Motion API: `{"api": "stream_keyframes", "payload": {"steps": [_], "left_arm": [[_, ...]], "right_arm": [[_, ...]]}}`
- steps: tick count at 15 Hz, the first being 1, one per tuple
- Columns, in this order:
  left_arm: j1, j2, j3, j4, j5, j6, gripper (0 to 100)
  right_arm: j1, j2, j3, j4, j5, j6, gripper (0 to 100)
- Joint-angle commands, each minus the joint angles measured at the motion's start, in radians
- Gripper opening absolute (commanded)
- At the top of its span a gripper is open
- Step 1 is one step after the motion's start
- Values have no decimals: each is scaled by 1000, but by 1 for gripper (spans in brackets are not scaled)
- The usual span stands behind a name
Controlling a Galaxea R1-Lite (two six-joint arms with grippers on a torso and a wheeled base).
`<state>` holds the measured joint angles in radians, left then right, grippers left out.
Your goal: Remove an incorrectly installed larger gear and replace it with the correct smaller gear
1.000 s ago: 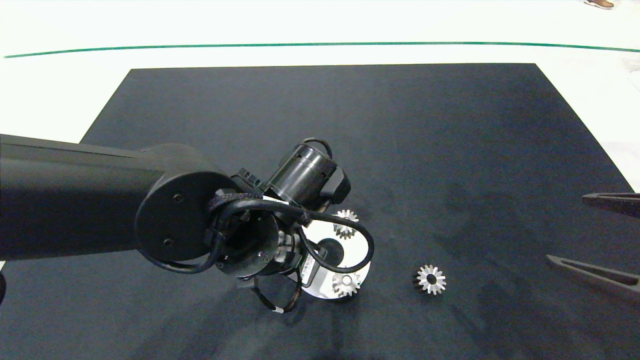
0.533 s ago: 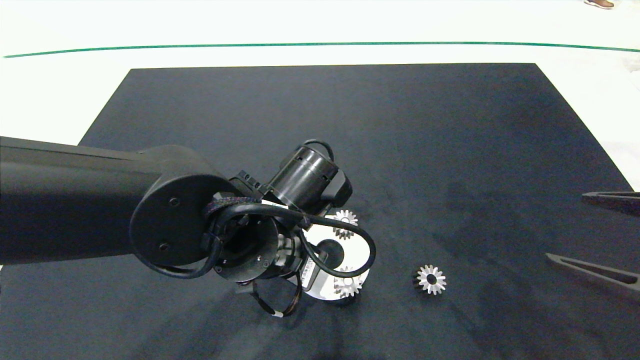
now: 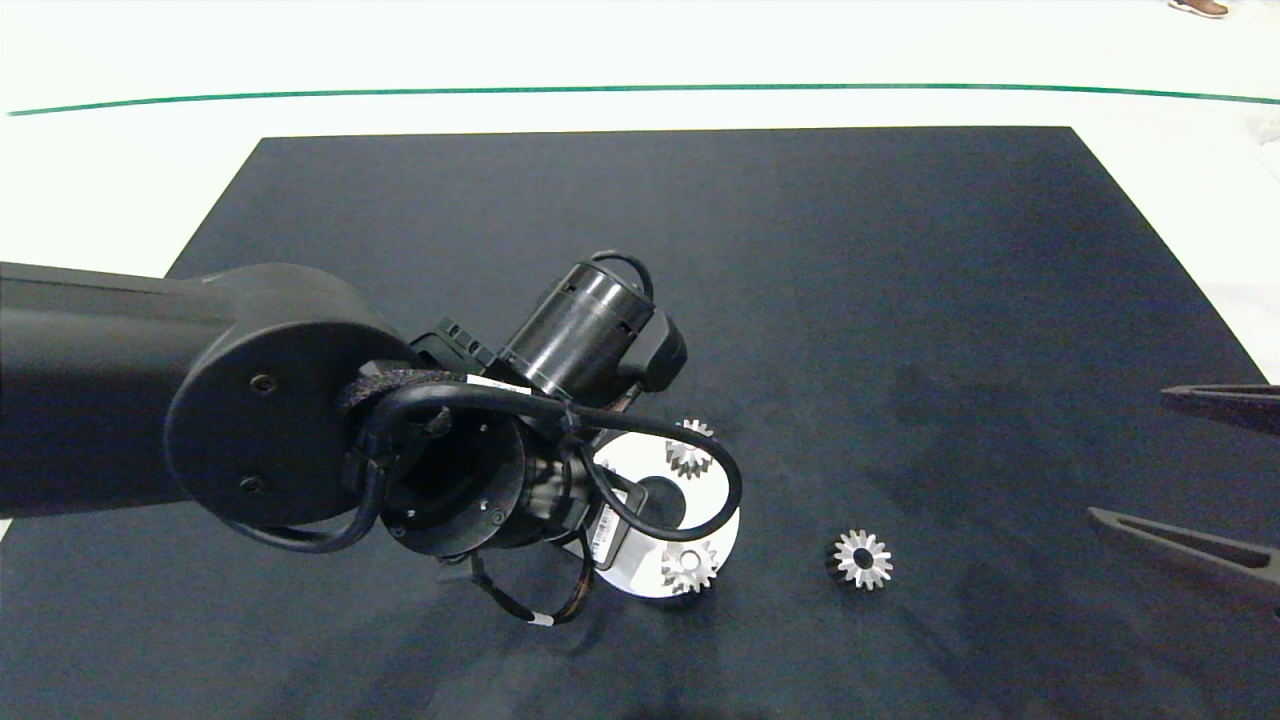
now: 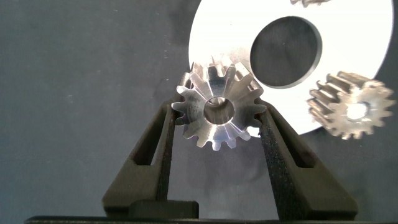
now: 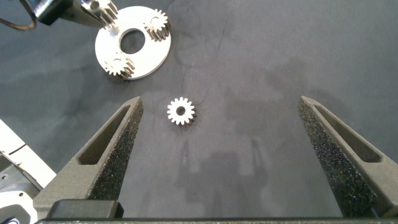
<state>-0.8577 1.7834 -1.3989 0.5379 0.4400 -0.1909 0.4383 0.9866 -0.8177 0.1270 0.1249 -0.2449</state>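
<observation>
My left gripper point(image 4: 217, 115) is shut on the larger gear point(image 4: 217, 113), a silver toothed gear with a round centre hole. It holds the gear at the edge of the round white plate point(image 4: 217, 31), which has a dark centre hole. In the head view the left wrist hides the held gear. Two silver gears point(image 3: 690, 456) point(image 3: 690, 566) stand on the plate point(image 3: 715, 500). The smaller gear point(image 3: 862, 558) lies loose on the dark mat to the right of the plate, also seen as the smaller gear point(image 5: 181, 111). My right gripper point(image 5: 221, 106) hangs open at the right edge, well apart from it.
A dark mat point(image 3: 700, 250) covers the table, with pale floor and a green line point(image 3: 640, 89) beyond it. A shoe point(image 3: 1198, 7) shows at the far right top. The left arm point(image 3: 250, 430) and its cables hang over the plate's left side.
The left arm has shifted left and slightly up, uncovering more of the plate. The gears on the plate, the loose gear and the right gripper have stayed put.
</observation>
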Motion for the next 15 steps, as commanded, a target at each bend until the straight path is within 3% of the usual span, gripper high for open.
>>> {"api": "stream_keyframes", "payload": {"steps": [1,7,10,11,13,15], "left_arm": [[0,-58,11,5,3,-1,28],[17,-206,94,7,3,-5,28],[52,-306,153,7,8,-7,28],[101,-357,186,7,8,-7,28],[175,-401,221,27,8,19,28],[269,-427,219,86,8,80,28]], "right_arm": [[0,1,0,0,1,-2,100],[0,4,-1,0,1,-4,100],[2,10,-5,0,1,-5,100],[3,14,-6,0,1,-5,100],[3,17,-5,-15,1,-5,100],[2,10,-3,-35,1,-5,100]]}}
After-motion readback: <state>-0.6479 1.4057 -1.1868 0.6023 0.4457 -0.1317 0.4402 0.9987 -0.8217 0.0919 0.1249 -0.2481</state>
